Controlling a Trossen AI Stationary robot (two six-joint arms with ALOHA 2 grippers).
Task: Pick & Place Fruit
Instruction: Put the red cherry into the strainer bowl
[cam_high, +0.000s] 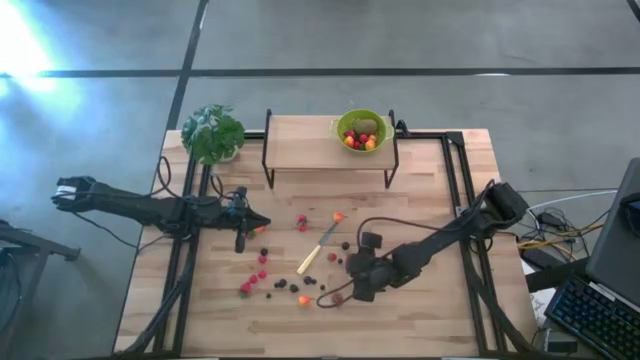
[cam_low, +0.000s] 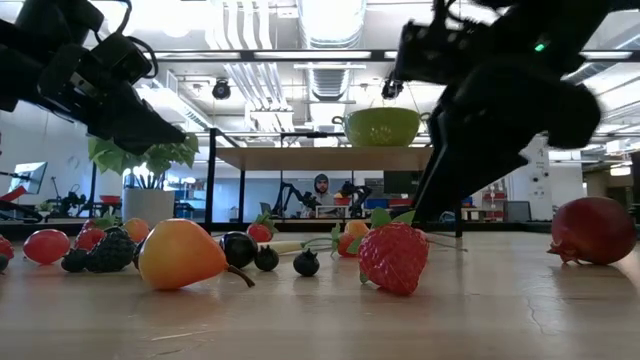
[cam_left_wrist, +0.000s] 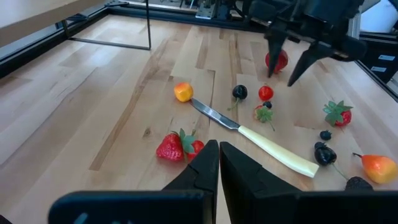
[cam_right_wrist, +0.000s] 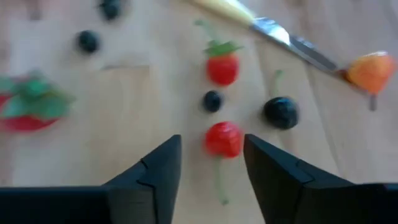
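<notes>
With the right gripper (cam_right_wrist: 211, 163) jaws released astride the cherry (cam_right_wrist: 223, 138) mid-surface, lower squarely and clench gently; left gripper (cam_left_wrist: 219, 163) jaws clenched, empty.

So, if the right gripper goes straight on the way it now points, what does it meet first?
Most likely the small red cherry-like fruit, which lies on the wood directly between the open fingers of the right gripper. A dark berry lies just beyond it. How far above the table the gripper is remains unclear.

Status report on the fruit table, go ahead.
Right tool open, poised around a small red fruit on the table. Left tool shut, waiting over its own side. Knife lies among the scattered pieces; green bowl on the shelf holds some.
</notes>
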